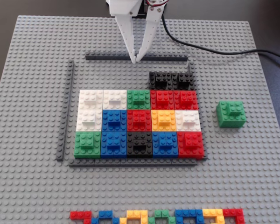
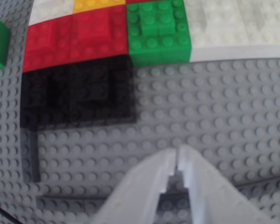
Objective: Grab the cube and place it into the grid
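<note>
Presently the white two-finger pincer (image 1: 136, 59) is hanging with its tips pressed together and holding nothing, just over the thin dark grey strip (image 1: 136, 58) at the far edge of the frame, as the fixed view shows it. In the wrist view the pincer (image 2: 177, 161) is showing the same closed tips above bare studs. The loose green square Lego cube with a smaller brick on top (image 1: 231, 113) is sitting alone on the grey studded baseplate (image 1: 32, 93), to the right of the grid of coloured square blocks (image 1: 139, 123) and well apart from the pincer. Judging by this, the step in hand is reaching for the cube. To do it well, the fingers should be spreading wide before descending, lining up squarely with two opposite flat sides, and swinging right clear of the black blocks (image 1: 171, 80) in the far row.
</note>
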### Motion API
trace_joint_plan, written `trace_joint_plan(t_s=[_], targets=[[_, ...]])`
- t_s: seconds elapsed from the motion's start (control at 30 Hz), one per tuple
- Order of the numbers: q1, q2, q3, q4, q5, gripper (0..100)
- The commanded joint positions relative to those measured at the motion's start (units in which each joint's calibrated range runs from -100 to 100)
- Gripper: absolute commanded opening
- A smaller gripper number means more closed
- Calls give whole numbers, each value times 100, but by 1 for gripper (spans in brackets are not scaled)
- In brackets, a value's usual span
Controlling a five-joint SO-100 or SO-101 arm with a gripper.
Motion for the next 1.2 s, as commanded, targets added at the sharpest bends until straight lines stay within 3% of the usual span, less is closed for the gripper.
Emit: trace_joint_plan(t_s=[0.0,0.93,1.17], targets=[[-117,-195,53,598,171,0],[-176,-195,26,129,288,0],[-382,553,-980,154,293,0]])
